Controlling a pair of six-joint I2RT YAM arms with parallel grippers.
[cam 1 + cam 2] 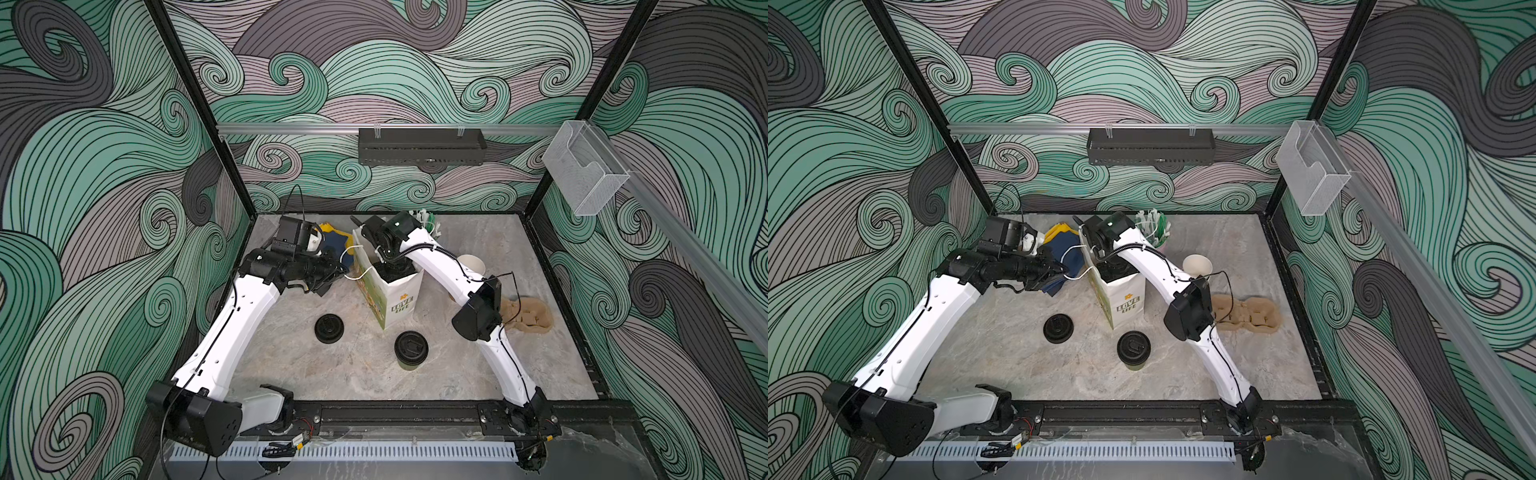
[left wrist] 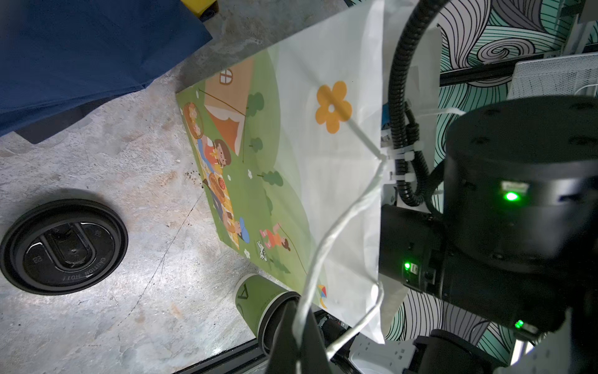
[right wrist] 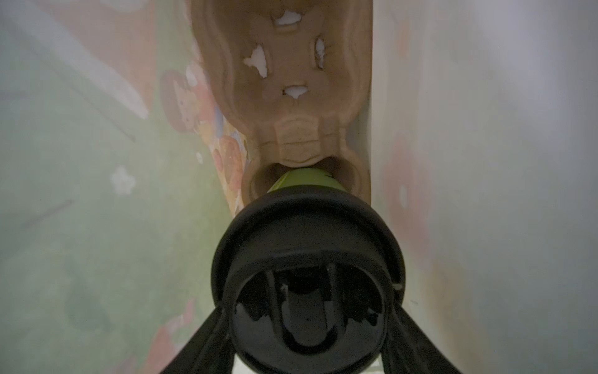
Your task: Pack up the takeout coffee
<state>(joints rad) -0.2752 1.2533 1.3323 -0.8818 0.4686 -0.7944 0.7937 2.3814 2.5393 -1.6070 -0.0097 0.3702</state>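
The left arm stretches from the front-left corner of the desk (image 1: 291, 374) toward the back, elbow raised, forearm turned inward. The left gripper (image 2: 299, 320) is closed tight on the white handle cord (image 2: 336, 226) of the paper bag (image 1: 401, 301), and the cord curves loosely to the bag's rim.

The right arm rises from the front-right corner, bends at the elbow and points its wrist straight down into the bag's open mouth. Inside, the right gripper (image 3: 310, 307) clamps one lidded cup (image 3: 304, 181) by its black lid, a finger (image 3: 213, 336) pressed on each side. The cup's green base sits at one socket of a brown pulp carrier (image 3: 291, 64) lying on the bag's floor; whether it is fully seated cannot be told.

The second lidded cup (image 1: 410, 351) stands upright mid-desk, just in front of the bag, toward the front edge. A loose black lid (image 1: 329, 328) lies beside it, toward the left edge.

The desk is grey marble-patterned. Blue napkins (image 1: 337, 247) lie near the back edge, and another pulp carrier (image 1: 530, 318) lies near the right edge. Swirling green and grey wave patterns cover the walls.
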